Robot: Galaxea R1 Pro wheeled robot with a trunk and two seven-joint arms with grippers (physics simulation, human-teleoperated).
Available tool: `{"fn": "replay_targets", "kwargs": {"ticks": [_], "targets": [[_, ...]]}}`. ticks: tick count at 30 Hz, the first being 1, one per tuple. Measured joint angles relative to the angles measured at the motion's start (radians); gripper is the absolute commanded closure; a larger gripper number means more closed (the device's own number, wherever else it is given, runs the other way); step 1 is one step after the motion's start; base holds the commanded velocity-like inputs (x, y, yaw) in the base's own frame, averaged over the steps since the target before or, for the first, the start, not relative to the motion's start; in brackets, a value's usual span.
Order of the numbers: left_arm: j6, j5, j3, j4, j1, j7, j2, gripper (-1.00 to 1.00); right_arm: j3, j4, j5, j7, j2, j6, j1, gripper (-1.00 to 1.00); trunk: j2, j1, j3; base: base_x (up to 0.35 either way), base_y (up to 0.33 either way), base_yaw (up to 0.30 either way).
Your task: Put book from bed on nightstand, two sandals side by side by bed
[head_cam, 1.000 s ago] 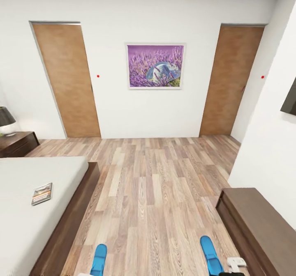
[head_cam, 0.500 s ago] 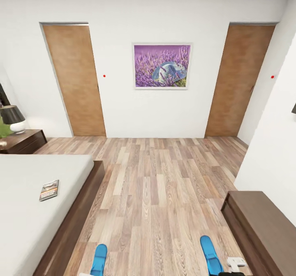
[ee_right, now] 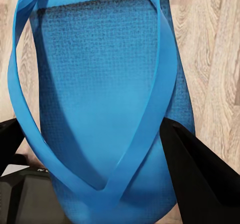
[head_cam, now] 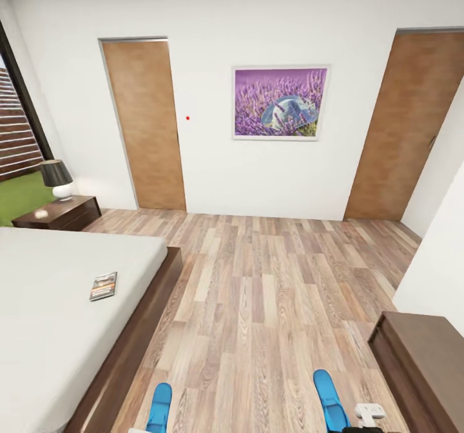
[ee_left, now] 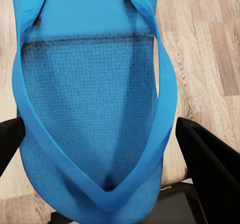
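Observation:
Each of my grippers holds one bright blue sandal. In the left wrist view the left gripper (ee_left: 100, 151) is shut on a sandal (ee_left: 95, 99), black fingers (ee_left: 205, 159) pressing its sides. Likewise the right gripper (ee_right: 100, 151) is shut on the other sandal (ee_right: 105, 94). In the head view both sandals (head_cam: 159, 407) (head_cam: 330, 397) hang low above the wood floor. The bed (head_cam: 45, 330) lies to the left with the book (head_cam: 103, 286) flat on its mattress. A nightstand (head_cam: 61, 214) stands beyond the bed's far side.
A lamp (head_cam: 57, 178) and a small pale object sit on the nightstand. A dark wood cabinet (head_cam: 425, 368) stands at the right wall. Two wooden doors (head_cam: 145, 124) (head_cam: 412, 130) and a lavender picture (head_cam: 280, 102) are on the far wall. Open plank floor (head_cam: 258, 304) lies ahead.
The camera has turned left, so the room has slid right in the picture; the window and more of the nightstand now show. Both sandals stay held in the same spots.

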Motion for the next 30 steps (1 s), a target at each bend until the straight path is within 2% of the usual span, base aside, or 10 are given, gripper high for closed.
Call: {"fn": "replay_targets", "kwargs": {"ticks": [11, 30], "targets": [[0.000, 0.000, 0.000, 0.000, 0.000, 0.000, 0.000, 1.00, 0.000, 0.000, 0.000, 0.001, -0.001, 0.000, 0.000, 1.00, 0.000, 0.000, 0.001, 0.000, 0.000, 0.005], [0.000, 0.000, 0.000, 0.000, 0.000, 0.000, -0.002, 1.00, 0.000, 0.001, 0.000, 0.000, -0.001, 0.000, 0.000, 1.00, -0.001, 0.000, 0.030, 0.000, 0.000, 0.000]]}}
